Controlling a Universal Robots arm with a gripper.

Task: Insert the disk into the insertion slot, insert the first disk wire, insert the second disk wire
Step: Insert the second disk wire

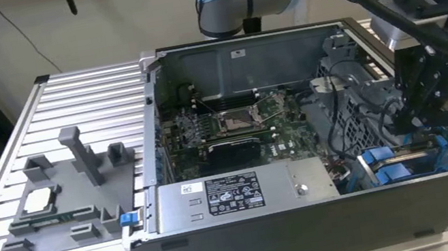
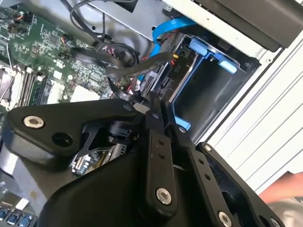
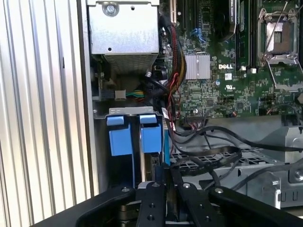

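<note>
Hovering just over the insertion slot (image 3: pixel 127 142) with the gripper (image 3: pixel 164 171) narrowed to a sliver, black cables (image 3: pixel 208 156) beside that slot; unclear whether pinching anything.

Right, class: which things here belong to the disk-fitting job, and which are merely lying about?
Job: insertion slot with blue rails; black wires beside it; gripper over the slot.
Lying about: grey labelled power-supply box; motherboard; grey fixture outside the case.
</note>
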